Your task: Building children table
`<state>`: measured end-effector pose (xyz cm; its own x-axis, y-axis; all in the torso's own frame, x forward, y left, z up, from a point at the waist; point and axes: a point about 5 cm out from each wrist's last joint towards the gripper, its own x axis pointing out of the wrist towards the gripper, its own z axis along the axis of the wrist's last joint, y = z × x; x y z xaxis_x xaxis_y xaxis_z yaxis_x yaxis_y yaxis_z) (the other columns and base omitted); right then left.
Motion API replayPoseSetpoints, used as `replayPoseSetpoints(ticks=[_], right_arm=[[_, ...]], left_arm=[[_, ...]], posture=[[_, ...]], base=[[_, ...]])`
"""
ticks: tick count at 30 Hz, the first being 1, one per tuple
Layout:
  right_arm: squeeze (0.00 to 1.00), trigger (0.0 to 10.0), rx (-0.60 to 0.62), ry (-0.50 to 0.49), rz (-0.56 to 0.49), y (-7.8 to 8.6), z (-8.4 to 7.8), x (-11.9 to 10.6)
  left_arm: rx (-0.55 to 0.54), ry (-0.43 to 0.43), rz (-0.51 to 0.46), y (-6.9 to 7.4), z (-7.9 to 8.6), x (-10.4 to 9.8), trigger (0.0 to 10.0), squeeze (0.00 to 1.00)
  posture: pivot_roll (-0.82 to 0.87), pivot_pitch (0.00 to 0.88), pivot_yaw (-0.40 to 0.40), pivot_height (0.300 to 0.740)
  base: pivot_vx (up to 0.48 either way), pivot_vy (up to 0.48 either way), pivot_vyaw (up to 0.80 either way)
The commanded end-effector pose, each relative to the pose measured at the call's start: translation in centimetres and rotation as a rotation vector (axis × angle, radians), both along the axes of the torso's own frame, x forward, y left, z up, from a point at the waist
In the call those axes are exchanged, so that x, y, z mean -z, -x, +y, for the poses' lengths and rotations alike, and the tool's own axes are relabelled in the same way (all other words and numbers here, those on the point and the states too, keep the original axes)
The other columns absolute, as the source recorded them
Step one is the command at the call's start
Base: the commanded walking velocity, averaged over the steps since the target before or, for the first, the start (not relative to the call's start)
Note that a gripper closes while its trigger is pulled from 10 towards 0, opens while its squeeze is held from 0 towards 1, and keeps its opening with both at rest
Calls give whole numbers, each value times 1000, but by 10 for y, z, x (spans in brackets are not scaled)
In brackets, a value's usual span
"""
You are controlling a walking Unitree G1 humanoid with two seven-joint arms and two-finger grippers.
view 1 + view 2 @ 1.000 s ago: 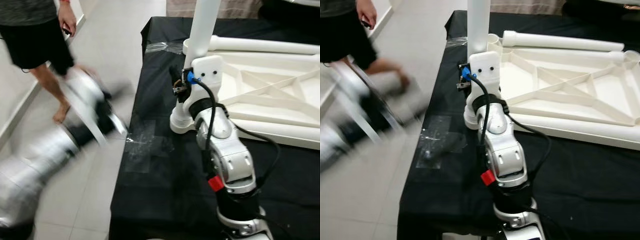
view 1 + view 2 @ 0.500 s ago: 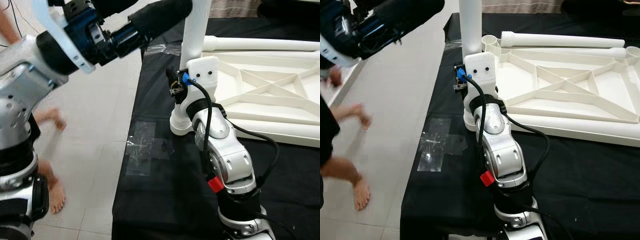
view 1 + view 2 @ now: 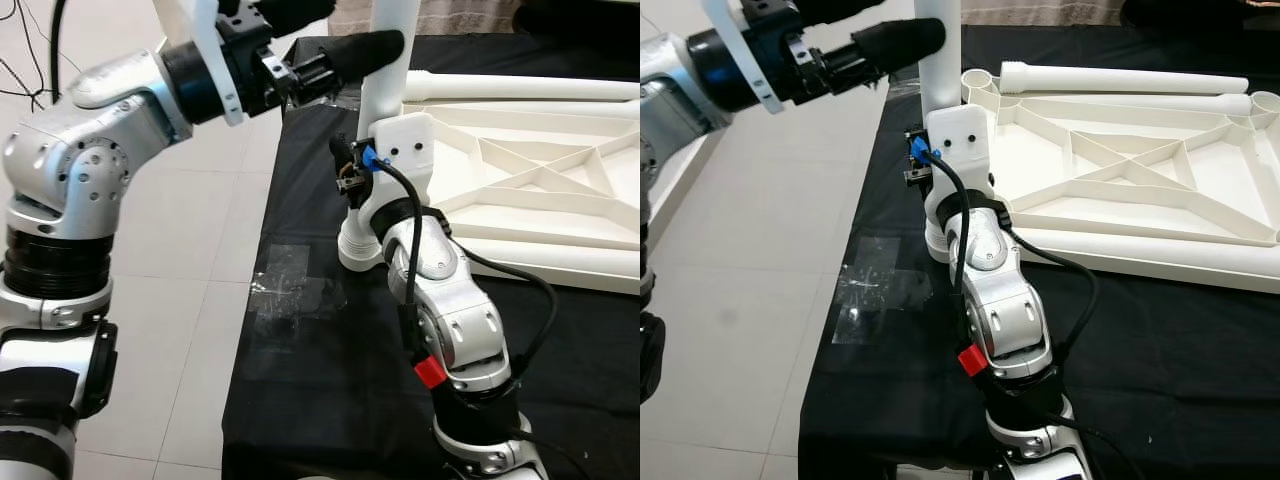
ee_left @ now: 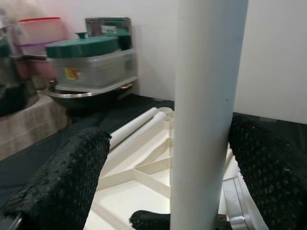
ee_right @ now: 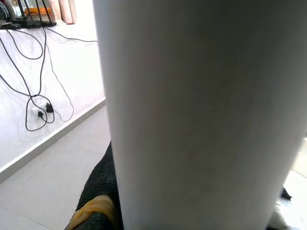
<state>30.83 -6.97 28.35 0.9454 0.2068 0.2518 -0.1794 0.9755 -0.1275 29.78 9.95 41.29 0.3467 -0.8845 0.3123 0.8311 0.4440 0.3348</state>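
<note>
Since half a second ago the left arm has swung in, and the person's bare foot has gone from the floor tiles.

Left eye view: the left gripper reaches from the robot's left to the upright white table leg, one black finger lying against the pole's side. That leg stands in the corner socket of the upside-down white tabletop frame, which lies on the black cloth near its left edge (bare tiled floor runs alongside). The right gripper sits low on the same leg; whether its fingers are clamped cannot be told.

Right eye view: two loose white legs lie along the frame's far edge. A patch of clear tape sticks to the cloth beside the socket.

Left wrist view: the black padded fingers stand spread, one on either side of the leg, not squeezing it. Lidded storage tubs stand by the wall beyond.

Right wrist view: the white leg looms very close, with a black padded finger below and cables hanging against the wall.
</note>
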Motion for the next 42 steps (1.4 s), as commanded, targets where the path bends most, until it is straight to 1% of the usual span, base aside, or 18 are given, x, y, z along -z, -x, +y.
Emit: replayPoseSetpoints(ticks=[1, 6, 7, 9, 11, 16, 17, 20, 23, 33, 34, 35, 36, 42], right_arm=[[0, 10000, 36, 29, 147, -7, -4, 30], [0, 10000, 25, 27, 144, -6, -2, 29], [0, 10000, 22, 27, 143, -6, -2, 29], [0, 10000, 22, 27, 143, -6, -2, 29], [0, 10000, 15, 27, 142, -5, -1, 28], [0, 10000, 6, 26, 140, -4, 0, 28], [0, 10000, 2, 26, 139, -4, 1, 27], [0, 10000, 0, 26, 138, -4, 2, 27], [0, 10000, -3, 25, 136, -3, 2, 27], [0, 10000, -7, 27, 130, -2, 4, 25], [812, 10000, -21, 28, 119, -2, 4, 23], [812, 10000, -31, 30, 110, -2, 5, 21], [1000, 10000, -48, 21, 87, -2, 5, 16], [1000, 10000, -76, 9, 46, -3, 2, 7]], left_arm=[[25, -6, -13, 1, -3, -1, 10000, 0], [69, -6, -3, -2, -7, -2, 10000, 0], [74, -12, -7, -4, -8, -2, 10000, 0], [74, -12, -7, -4, -8, -2, 10000, 0], [69, -27, -18, -9, -11, -3, 10000, 0], [60, -44, -22, -16, -15, 0, 10000, 0], [68, -52, -18, -19, -18, 2, 0, 0], [74, -57, -15, -21, -20, 2, 0, 0], [88, -68, -25, -25, -27, 2, 0, 0], [103, -77, -45, -26, -30, -1, 0, 0], [102, -83, -49, -27, -30, -1, 0, 0], [102, -87, -52, -28, -30, 0, 0, 0], [103, -92, -55, -28, -30, 0, 0, 0], [106, -99, -56, -29, -29, 1, 0, 0]], posture=[[68, 294, 44, 740], [64, 291, 42, 740], [63, 291, 42, 740], [63, 291, 42, 740], [61, 287, 41, 740], [62, 285, 39, 740], [60, 284, 39, 740], [60, 284, 39, 740], [57, 283, 42, 740], [57, 285, 50, 740], [58, 285, 53, 740], [58, 285, 53, 740], [58, 285, 53, 740], [57, 283, 52, 740]], base=[[0, 0, 0], [0, 0, 0], [0, 0, 0], [0, 0, 0], [0, 0, 0], [0, 0, 0], [0, 0, 0], [0, 0, 0], [0, 0, 0], [0, 0, 0], [0, 0, 0], [0, 0, 0], [0, 0, 0], [0, 0, 0]])
